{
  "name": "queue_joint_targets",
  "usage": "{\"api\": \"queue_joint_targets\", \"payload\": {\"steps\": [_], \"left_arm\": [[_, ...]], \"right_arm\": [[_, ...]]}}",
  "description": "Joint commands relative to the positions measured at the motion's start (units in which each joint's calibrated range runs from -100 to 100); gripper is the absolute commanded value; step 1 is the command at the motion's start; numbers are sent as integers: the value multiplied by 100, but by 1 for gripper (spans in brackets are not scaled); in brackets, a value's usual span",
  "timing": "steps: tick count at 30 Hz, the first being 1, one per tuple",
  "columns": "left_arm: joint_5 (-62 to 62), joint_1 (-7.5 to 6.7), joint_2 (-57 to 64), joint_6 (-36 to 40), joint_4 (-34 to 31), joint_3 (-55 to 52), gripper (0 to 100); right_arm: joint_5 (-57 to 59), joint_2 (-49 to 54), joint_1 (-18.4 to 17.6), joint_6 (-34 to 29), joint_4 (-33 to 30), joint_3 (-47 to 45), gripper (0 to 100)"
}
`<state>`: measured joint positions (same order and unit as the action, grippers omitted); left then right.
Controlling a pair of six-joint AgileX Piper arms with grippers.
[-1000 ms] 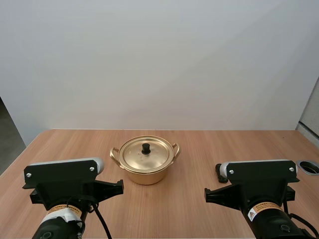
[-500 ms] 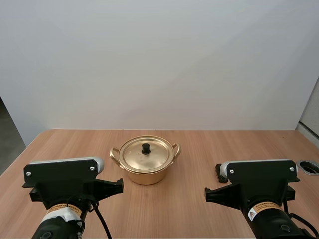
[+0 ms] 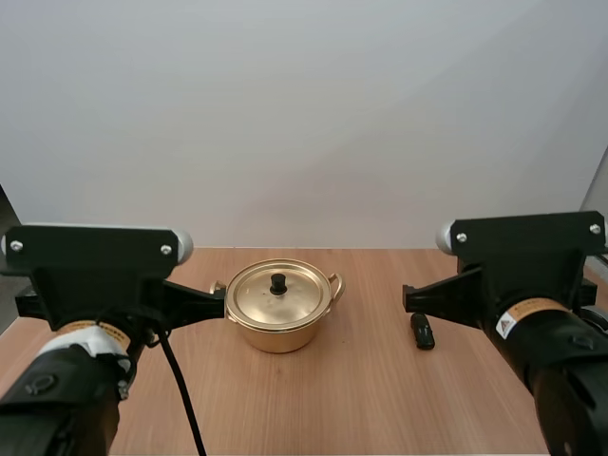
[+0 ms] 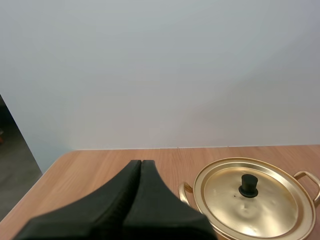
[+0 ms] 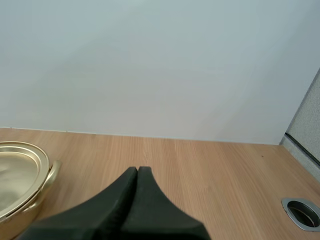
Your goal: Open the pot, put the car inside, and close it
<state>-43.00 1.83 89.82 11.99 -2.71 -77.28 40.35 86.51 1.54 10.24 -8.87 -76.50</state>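
Observation:
A gold pot (image 3: 278,321) with two side handles stands mid-table, its lid (image 3: 277,293) on and a black knob (image 3: 278,282) on top. A small dark car (image 3: 422,331) lies on the wood to the pot's right. My left gripper (image 4: 141,164) is shut on nothing, its fingers pressed together as one wedge, raised to the left of the pot (image 4: 254,200). My right gripper (image 5: 138,170) is likewise shut on nothing, raised to the right of the pot (image 5: 20,175). Both arms (image 3: 90,285) (image 3: 527,266) stand high near the front of the table.
A round metal grommet hole (image 5: 301,213) sits in the tabletop at the far right. The table's left edge (image 4: 47,170) drops off beside the left arm. Bare wood (image 3: 351,399) lies in front of the pot.
Both arms have risen from their low position. The small dark car, partly covered by the right arm before, now lies in full view.

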Motion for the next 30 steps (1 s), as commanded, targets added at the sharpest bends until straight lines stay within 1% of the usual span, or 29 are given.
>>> {"api": "queue_joint_targets", "payload": {"steps": [1, 5, 8, 9, 10, 11, 13, 15, 16, 17, 19, 20, 21, 23, 24, 25, 26, 27, 28, 29, 30], "left_arm": [[-749, -4, -619, 151, 7, 794, 0], [-686, -4, -1079, 322, 240, 1201, 0], [193, -4, -1131, 244, 271, 1220, 0], [154, -4, -1131, -47, 271, 1285, 0], [39, -4, -1169, -662, 445, 1307, 0], [-193, -4, -1235, -1333, 779, 1327, 0], [-596, -12, -1445, -2689, 1611, 1327, 0], [-901, -12, -1796, -3617, 2548, 1339, 0], [-1029, -12, -2012, -3876, 2910, 1374, 0], [-1120, -12, -2251, -4003, 3125, 1394, 0], [-1420, -12, -2796, -4246, 3371, 1532, 0], [-1571, -12, -3029, -4368, 3383, 1620, 0], [-1748, -12, -3324, -4494, 3383, 1719, 3], [-1980, -12, -3830, -4695, 3408, 1902, 16], [-2072, -12, -4098, -4755, 3468, 2006, 28], [-2181, -12, -4345, -4798, 3529, 2110, 43], [-2297, -12, -4543, -4848, 3590, 2201, 57], [-2409, -12, -4779, -4883, 3684, 2314, 75], [-2511, -12, -5012, -4890, 3726, 2437, 90], [-2632, -12, -5235, -4890, 3725, 2568, 95], [-2791, -12, -5446, -4890, 3725, 2702, 93]], "right_arm": [[694, -1158, -1, 1, -18, 1256, 0], [1516, -1997, -1, 1, -127, 1913, 0], [1364, -2244, -1, 1, -127, 2070, 0], [1407, -2290, -1, 55, -127, 2153, 0], [1466, -2334, -1, 204, -127, 2199, 0], [1467, -2418, -1, 365, -116, 2226, 0], [1467, -2619, -1, 462, -104, 2226, 0], [1467, -2904, -1, 462, -114, 2226, 0], [1467, -3025, -1, 462, -114, 2226, 0], [1467, -3167, -1, 462, -114, 2226, 0], [1508, -3417, -1, 519, -125, 2226, 0], [1508, -3528, -1, 611, -88, 2226, 0], [1508, -3616, -1, 637, -88, 2226, 0], [1479, -3727, -1, 678, -88, 2226, 0], [1455, -3762, -1, 701, -88, 2226, 6], [1411, -3789, -1, 738, -88, 2226, 18], [1388, -3805, -1, 828, -88, 2226, 31], [1369, -3822, -1, 914, -88, 2226, 46], [1324, -3822, -1, 993, -88, 2226, 62], [1324, -3831, -1, 1078, -88, 2226, 76], [1324, -3831, -1, 1151, -100, 2226, 94]]}}
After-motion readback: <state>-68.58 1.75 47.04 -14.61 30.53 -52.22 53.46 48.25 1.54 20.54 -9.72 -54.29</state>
